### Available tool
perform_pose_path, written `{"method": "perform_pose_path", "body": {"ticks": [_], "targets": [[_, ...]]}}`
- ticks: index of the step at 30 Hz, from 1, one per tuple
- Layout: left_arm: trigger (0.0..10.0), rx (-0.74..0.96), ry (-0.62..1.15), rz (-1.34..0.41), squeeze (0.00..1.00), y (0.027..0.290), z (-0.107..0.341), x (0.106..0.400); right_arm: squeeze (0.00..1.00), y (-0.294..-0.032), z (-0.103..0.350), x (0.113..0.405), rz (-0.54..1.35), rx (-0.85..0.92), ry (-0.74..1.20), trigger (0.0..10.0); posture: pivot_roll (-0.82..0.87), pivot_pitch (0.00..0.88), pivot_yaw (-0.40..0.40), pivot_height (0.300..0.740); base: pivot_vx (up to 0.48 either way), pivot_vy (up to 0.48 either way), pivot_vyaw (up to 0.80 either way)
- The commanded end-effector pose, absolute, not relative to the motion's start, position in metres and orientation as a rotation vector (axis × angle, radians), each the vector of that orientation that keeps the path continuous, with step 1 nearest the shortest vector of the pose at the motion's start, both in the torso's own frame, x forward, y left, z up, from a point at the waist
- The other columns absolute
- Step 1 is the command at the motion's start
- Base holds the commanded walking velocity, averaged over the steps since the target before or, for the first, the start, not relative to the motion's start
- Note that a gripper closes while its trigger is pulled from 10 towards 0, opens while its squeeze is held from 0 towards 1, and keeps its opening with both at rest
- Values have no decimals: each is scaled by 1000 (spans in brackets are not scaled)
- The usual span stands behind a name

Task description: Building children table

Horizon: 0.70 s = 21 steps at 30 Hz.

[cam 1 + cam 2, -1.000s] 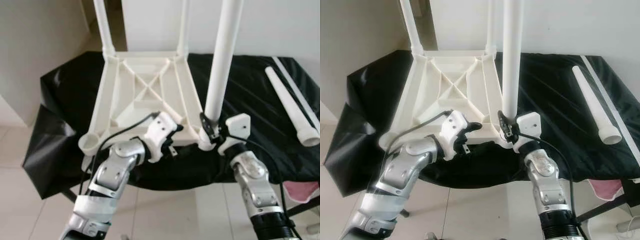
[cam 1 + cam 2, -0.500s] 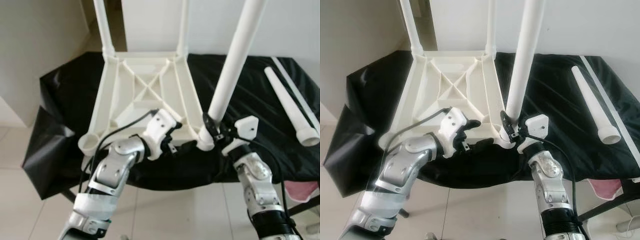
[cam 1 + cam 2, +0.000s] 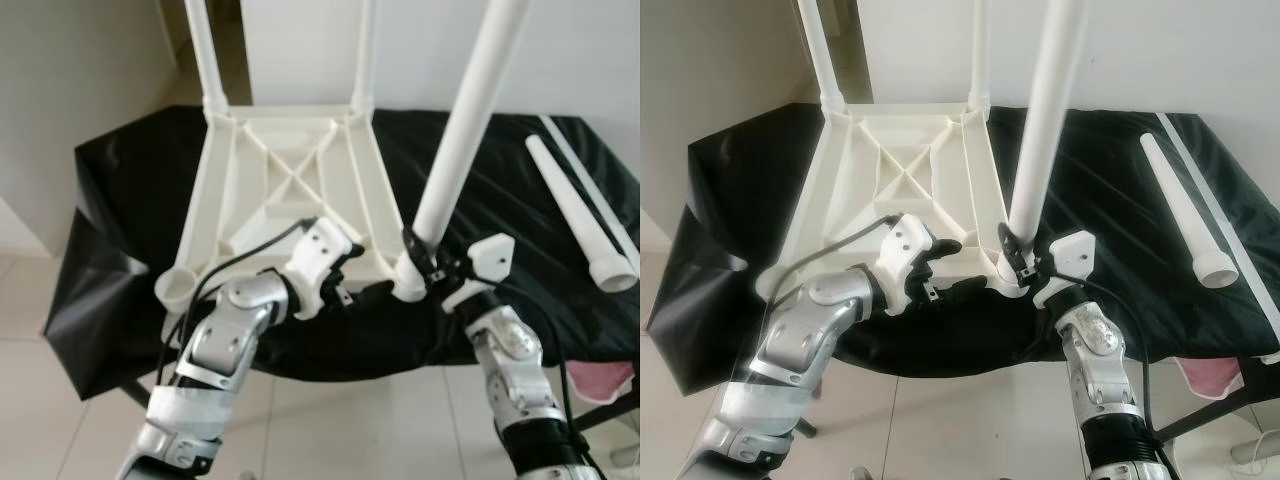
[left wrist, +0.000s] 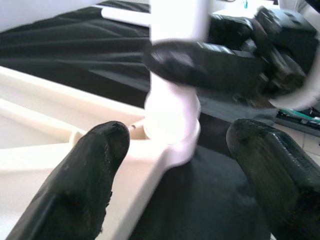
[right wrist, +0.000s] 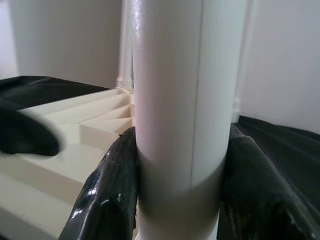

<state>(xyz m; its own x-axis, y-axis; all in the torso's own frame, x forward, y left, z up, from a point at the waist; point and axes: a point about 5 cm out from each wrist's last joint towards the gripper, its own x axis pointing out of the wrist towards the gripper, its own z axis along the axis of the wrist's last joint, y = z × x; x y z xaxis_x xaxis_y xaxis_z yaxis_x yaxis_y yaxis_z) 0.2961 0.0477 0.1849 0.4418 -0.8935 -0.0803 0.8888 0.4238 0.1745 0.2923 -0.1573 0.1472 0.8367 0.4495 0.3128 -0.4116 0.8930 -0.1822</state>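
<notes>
Soft, even daylight fills my head views; the white wall (image 3: 560, 50) behind looks washed out and the black cloth (image 3: 130, 190) carries a dull sheen. Both are slightly soft. My left wrist view is motion-blurred, my right wrist view sharper, with close fingers (image 5: 112, 195) glossy.

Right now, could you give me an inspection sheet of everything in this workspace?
Surface: black cloth over a table.
Job's things: upside-down white tabletop, two far legs fitted; tilted leg in the near right socket; near left socket empty.
Clutter: spare leg on the cloth's right; pink item below.
Grippers: right gripper clamps the tilted leg's base; left gripper open beside that socket.
Cables: black cable on the left arm.
Surroundings: white walls, tiled floor.
</notes>
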Motion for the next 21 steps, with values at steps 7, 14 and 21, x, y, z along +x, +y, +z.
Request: {"method": "perform_pose_path", "body": {"ticks": [7, 14, 21], "targets": [[10000, 207, -54, -1020, 0, 50, 194, 301, 0, -148, 106, 273, 514, -49, -207, 10000, -36, 45, -8, 740, 0, 0, 0], [10000, 211, -54, -1025, 0, 50, 194, 302, 0, -150, 100, 272, 469, -15, -191, 10000, -44, 39, 2, 740, 0, 0, 0], [10000, 218, -58, -1033, 0, 49, 196, 303, 0, -151, 103, 284, 432, 27, -106, 10000, -46, 32, 5, 740, 0, 0, 0]]}}
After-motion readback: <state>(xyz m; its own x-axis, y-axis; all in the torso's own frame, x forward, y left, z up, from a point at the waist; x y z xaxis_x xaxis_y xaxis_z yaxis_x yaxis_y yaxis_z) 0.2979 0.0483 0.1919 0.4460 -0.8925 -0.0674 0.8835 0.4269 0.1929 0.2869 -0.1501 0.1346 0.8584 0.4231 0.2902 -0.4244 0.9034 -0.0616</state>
